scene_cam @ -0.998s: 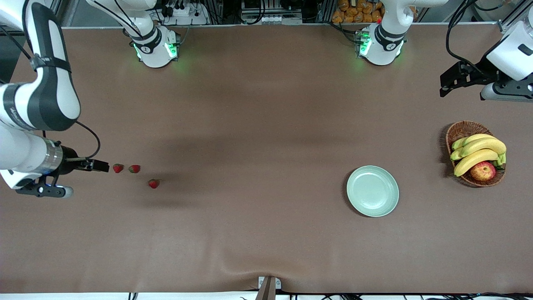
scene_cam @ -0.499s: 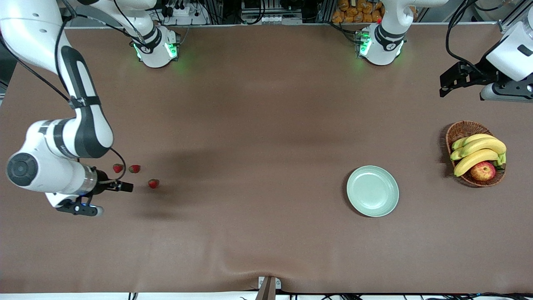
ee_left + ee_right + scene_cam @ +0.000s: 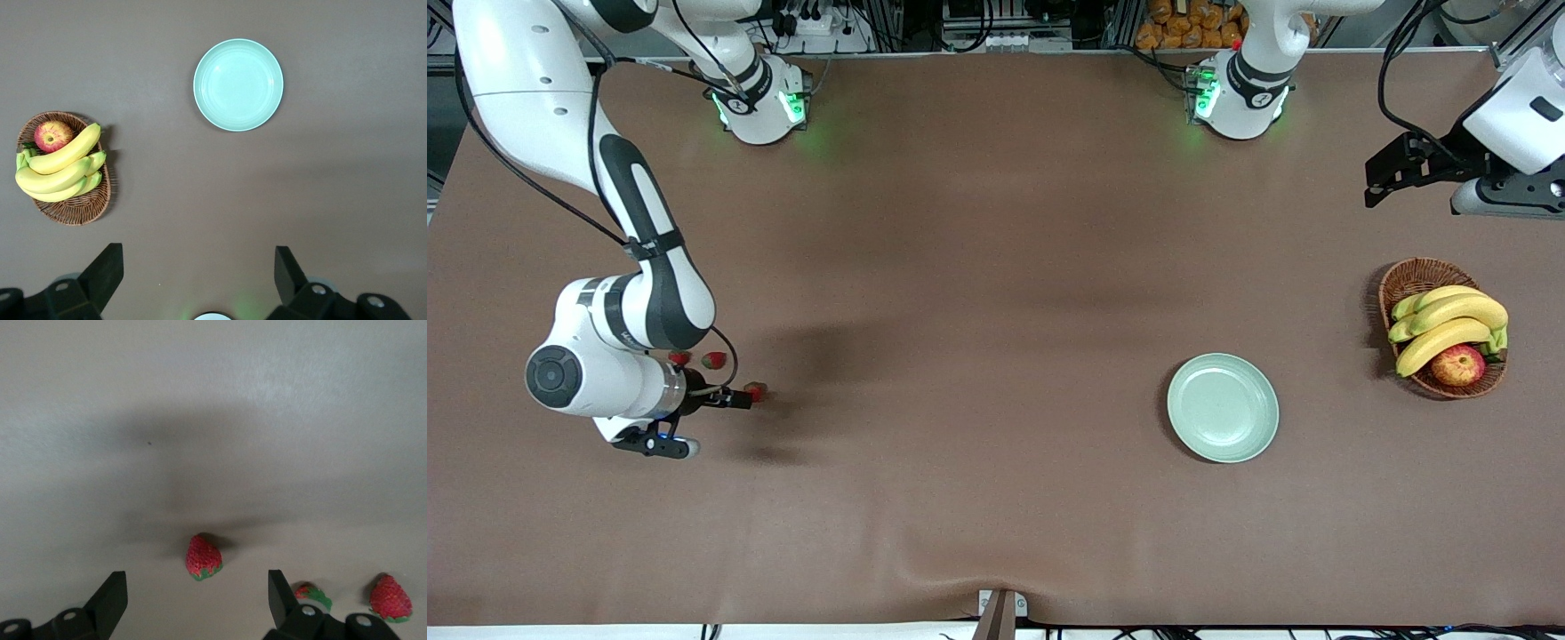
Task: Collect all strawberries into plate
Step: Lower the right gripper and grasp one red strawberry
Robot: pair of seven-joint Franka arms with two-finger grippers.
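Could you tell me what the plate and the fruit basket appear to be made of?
The plate: pale mint green, smooth, faintly glossy surface with a raised rim; it looks like glazed ceramic or melamine, and which one cannot be told. The basket: brown woven strands visible along its rim, so it looks like wicker or rattan.

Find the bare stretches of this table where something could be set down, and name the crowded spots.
Free: the wide brown tabletop between the strawberries and the plate, plus the strip along the camera-side edge. Crowded: the right arm's end, where the right hand hangs open by the nearest strawberry; and the wicker basket, full of fruit.
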